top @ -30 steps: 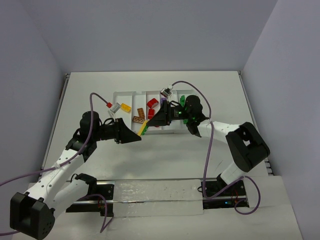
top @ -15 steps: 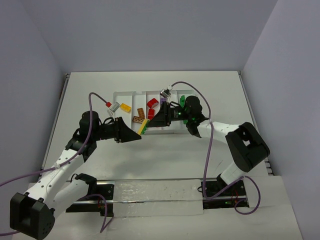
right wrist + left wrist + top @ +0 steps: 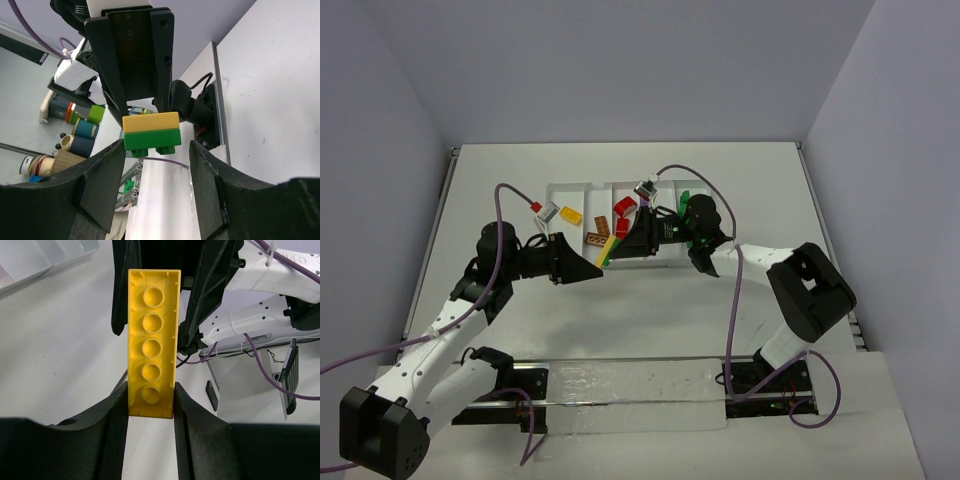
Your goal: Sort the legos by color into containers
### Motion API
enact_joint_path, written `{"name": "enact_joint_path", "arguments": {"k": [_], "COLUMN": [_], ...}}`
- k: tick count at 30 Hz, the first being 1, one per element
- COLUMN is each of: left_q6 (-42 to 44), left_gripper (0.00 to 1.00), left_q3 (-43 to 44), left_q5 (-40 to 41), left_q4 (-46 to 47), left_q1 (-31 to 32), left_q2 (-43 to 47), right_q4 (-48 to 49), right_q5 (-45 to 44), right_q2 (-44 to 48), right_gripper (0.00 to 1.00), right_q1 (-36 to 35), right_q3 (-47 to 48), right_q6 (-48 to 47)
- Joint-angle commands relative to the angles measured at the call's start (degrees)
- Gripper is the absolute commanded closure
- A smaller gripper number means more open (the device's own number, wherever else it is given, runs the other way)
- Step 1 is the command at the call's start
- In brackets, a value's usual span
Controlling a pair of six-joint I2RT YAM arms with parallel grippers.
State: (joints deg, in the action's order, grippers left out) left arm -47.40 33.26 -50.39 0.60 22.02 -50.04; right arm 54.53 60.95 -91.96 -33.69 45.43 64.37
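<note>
The stacked yellow-and-green bricks [image 3: 151, 129] hang just off the white tray's [image 3: 580, 192] near edge, with our left gripper [image 3: 150, 400] clamped on one end. Our right gripper [image 3: 156, 146] straddles the other end, jaws apart, not gripping. If it pulls askew, we risk the pair twisting free and dropping outside the tray.

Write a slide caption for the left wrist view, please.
Left gripper holds a yellow brick; the open right gripper straddles its far end.

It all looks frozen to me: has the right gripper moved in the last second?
Yes. The right gripper has hardly shifted, but its jaws have drawn closer together.
</note>
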Motion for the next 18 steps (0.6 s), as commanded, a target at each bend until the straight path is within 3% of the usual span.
{"name": "enact_joint_path", "arguments": {"k": [1,10,15,18], "left_q6": [-0.4,-0.5,-0.4,-0.4], "left_gripper": [1.00,1.00,1.00,1.00], "left_q3": [1.4,0.9,1.0,1.1], "left_q5": [-1.6,-1.7,-2.1,-1.8], "left_q4": [3.1,3.2,3.1,3.0], "left_q1": [-0.2,-0.2,-0.2,-0.2], "left_q2": [1.1,1.6,1.6,1.5], "right_q4": [5.2,5.8,5.9,6.2], "right_q5": [0.9,0.8,0.8,0.7], "right_q2": [-0.1,-0.6,-0.7,-0.8], "right_gripper": [0.41,0.42,0.49,0.59], "right_q1": [-0.5,-0.7,-0.7,-0.7], "right_q3": [2.7,3.7,3.8,3.8], "right_q6": [1.0,1.6,1.8,2.0]}}
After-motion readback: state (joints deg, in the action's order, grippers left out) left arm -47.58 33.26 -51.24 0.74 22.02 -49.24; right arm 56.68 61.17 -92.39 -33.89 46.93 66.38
